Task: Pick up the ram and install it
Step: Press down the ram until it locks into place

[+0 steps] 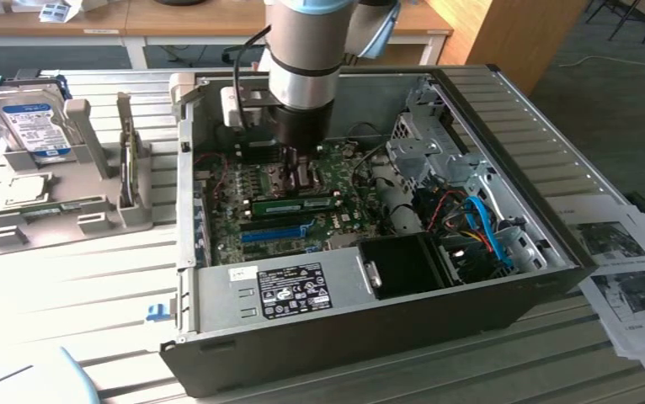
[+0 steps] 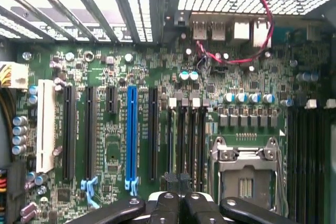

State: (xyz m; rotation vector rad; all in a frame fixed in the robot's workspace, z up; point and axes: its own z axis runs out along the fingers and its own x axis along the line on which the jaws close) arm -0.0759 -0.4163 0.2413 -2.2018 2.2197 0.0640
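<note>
Slatted grey counter [image 1: 87,278] carries an open computer case [image 1: 356,328], and the gripper [image 1: 296,172] hangs inside it over the motherboard [image 2: 157,77]. Its fingers [image 2: 168,205] are closed together with nothing visibly between them. The ram [image 1: 296,204] lies green in a motherboard slot just near the gripper, apparently seated, so installation looks largely done.

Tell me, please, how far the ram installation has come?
Looks done: the ram already stands among the slots of the motherboard, beside the blue slot. In hand: nothing visible; the gripper is shut, low over the board near it. Left: whether it is fully seated cannot be told.
</note>
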